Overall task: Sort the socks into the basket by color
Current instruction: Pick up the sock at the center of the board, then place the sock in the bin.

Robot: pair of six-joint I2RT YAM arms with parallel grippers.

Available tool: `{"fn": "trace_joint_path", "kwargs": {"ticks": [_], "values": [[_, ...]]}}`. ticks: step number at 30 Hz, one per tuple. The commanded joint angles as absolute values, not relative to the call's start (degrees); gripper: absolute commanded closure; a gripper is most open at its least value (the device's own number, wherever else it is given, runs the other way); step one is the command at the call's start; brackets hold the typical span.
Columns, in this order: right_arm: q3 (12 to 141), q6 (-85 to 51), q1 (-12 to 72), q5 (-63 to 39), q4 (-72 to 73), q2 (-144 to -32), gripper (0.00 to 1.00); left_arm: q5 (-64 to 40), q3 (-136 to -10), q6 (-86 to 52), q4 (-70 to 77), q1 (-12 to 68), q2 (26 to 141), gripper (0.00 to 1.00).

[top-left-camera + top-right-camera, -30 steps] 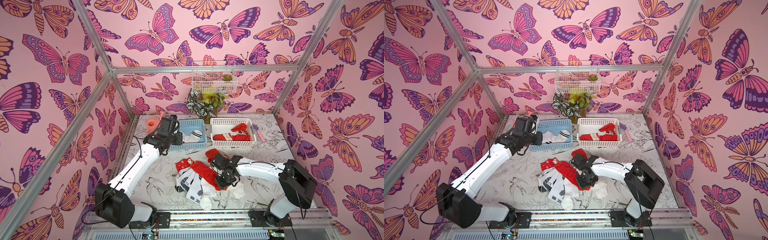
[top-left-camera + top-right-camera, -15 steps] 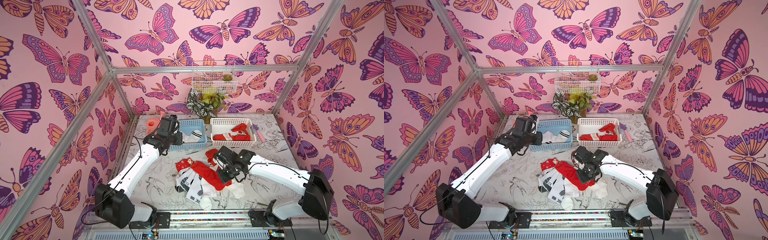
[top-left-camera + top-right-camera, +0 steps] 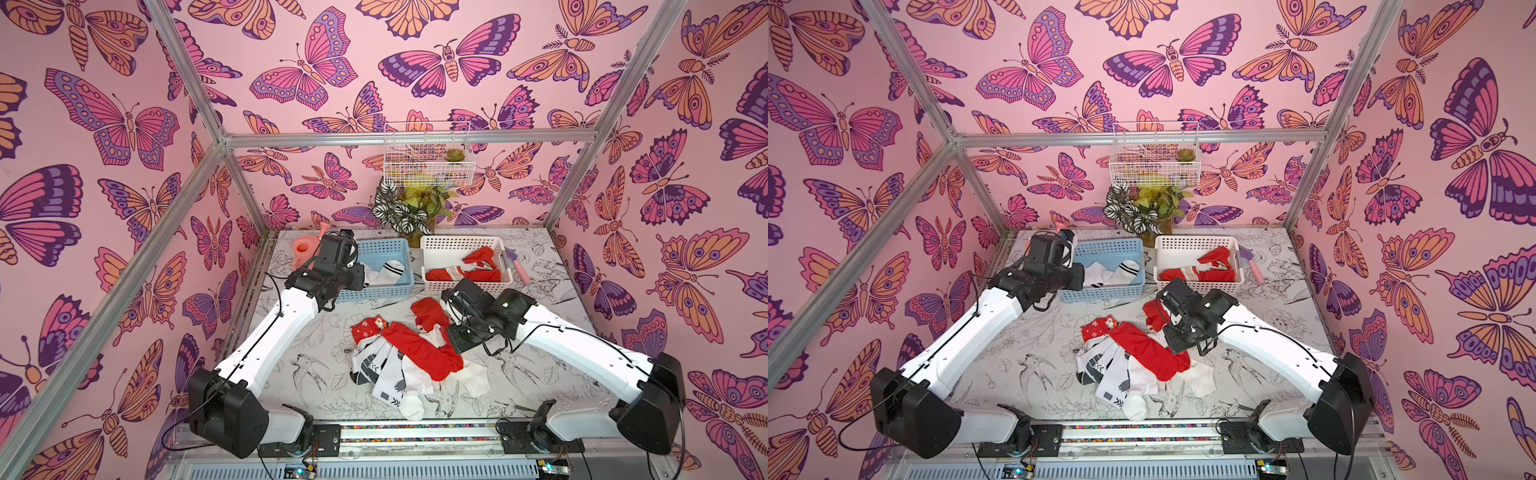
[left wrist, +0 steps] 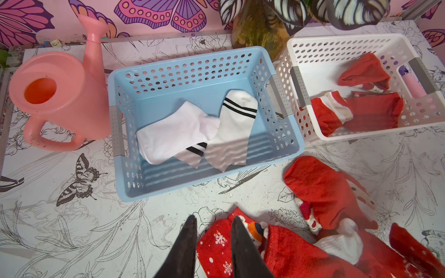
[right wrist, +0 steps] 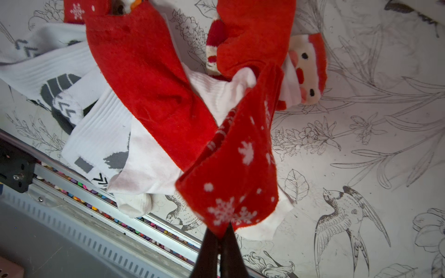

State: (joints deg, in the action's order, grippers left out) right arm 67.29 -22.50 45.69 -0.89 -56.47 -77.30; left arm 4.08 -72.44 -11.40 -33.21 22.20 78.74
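My right claw [image 5: 220, 237] is clamped on the soft red snowflake-patterned sock [image 5: 236, 183], now lifted from the pile [image 3: 399, 370] in the middle of the counter [image 3: 307, 374], where it lay a second ago. I judge it belongs in the white perforated plastic basket [image 3: 463, 242] at the back edge. My left claw [image 4: 213, 223] hangs parted, empty.
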Motion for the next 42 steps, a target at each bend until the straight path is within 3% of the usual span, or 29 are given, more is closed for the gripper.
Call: {"fn": "trace_joint_path", "kwargs": {"ticks": [1,14,42], "values": [[69.8,-22.6,44.3,2.7,-59.6,-76.0,0.96,4.3,-71.5,-10.9,-34.2,22.5,77.5,0.72],[76.2,-19.9,36.0,3.7,-59.6,-75.7,0.96,4.5,-71.3,-10.7,-33.9,22.5,77.8,0.72],[97.3,-14.9,16.8,1.8,-55.6,-88.9,0.97,3.2,-71.1,-11.0,-33.8,22.5,78.0,0.71]]}}
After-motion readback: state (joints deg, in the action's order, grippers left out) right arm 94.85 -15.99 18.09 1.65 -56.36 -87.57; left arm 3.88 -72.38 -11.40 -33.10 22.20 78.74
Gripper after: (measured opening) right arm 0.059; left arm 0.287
